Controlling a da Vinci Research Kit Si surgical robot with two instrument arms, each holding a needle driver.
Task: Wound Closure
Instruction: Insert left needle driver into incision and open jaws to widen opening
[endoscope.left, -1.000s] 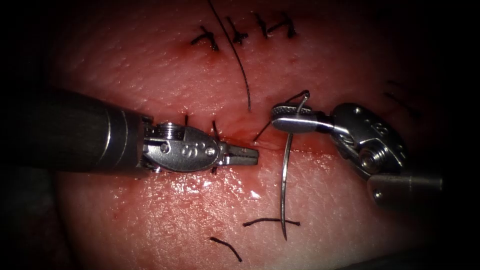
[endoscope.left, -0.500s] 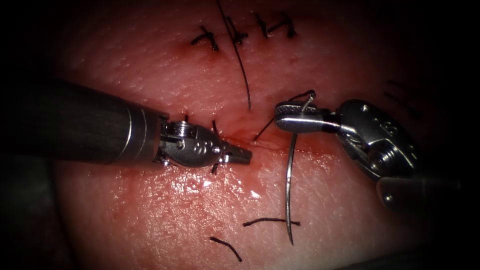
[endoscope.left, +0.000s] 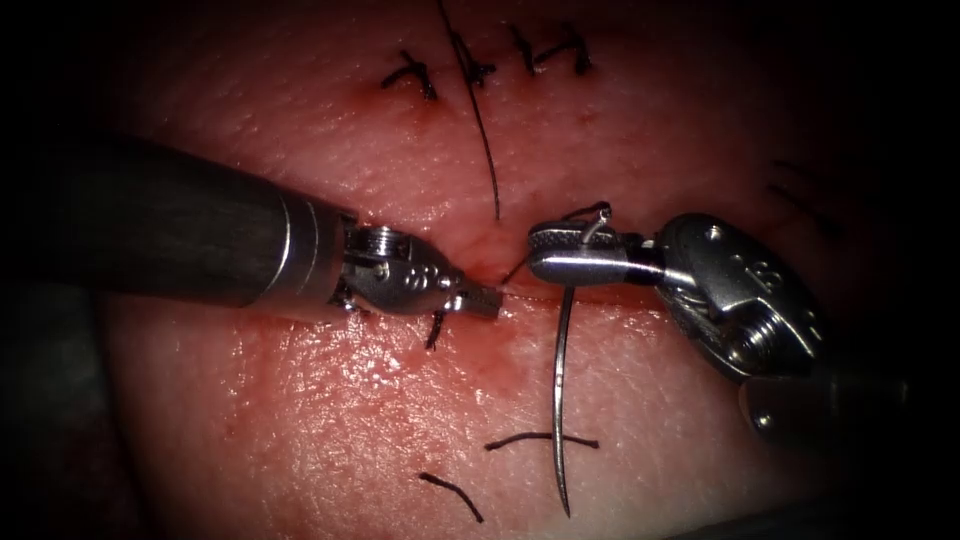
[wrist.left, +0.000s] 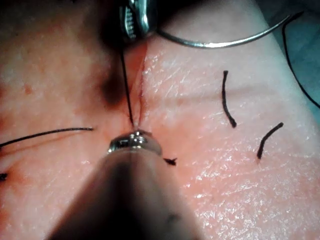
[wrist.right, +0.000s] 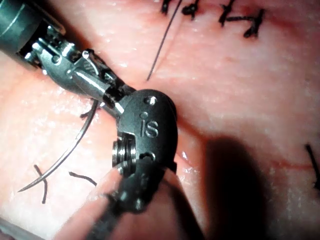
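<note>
My right tool's jaws (endoscope.left: 545, 262) are shut on the curved needle (endoscope.left: 557, 400) close to its thread end, just right of the open part of the cut (endoscope.left: 520, 292). The needle hangs free of the tissue (endoscope.left: 380, 420), with its point low over the near skin. Black thread (endoscope.left: 522, 266) runs from the needle's end down into the cut. My left tool's jaws (endoscope.left: 485, 298) are together, and their tip rests at the cut beside that thread; I cannot tell whether they pinch anything. In the left wrist view the thread (wrist.left: 127, 85) reaches the left tool's tip (wrist.left: 135, 142).
A long thread (endoscope.left: 480, 130) comes from the far edge down into the tissue above the cut. Finished stitches (endoscope.left: 480, 65) lie beyond it, and one stitch (endoscope.left: 435, 328) sits under the left tool. Two cut ends of thread (endoscope.left: 540, 440) (endoscope.left: 452, 495) lie on the near skin.
The left tool has moved right and lowered its tip to the cut. The right tool has shifted slightly left with the needle, whose point now hangs a little lower.
</note>
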